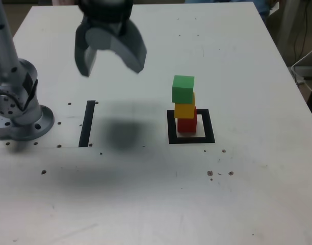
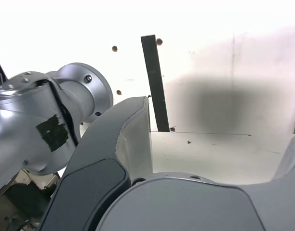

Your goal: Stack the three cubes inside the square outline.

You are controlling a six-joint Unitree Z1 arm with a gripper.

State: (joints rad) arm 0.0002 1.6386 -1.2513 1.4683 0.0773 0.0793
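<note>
White tabletop (image 1: 146,204) fills the scene; on it a thick black square outline (image 1: 172,126) frames a small red cube (image 1: 187,124), with a yellow cube (image 1: 185,109) and a green cube (image 1: 183,89) stacked above. Farther back, the grey gripper (image 1: 110,61) hangs wide open and empty, well apart from the tower. Stacking looks complete, so the next move calls only for keeping clear.

Silver arm (image 1: 13,66) with screwed round base (image 1: 24,122), black tape patch (image 2: 53,132); dark-grey claw (image 1: 111,62) with pale inner faces.
</note>
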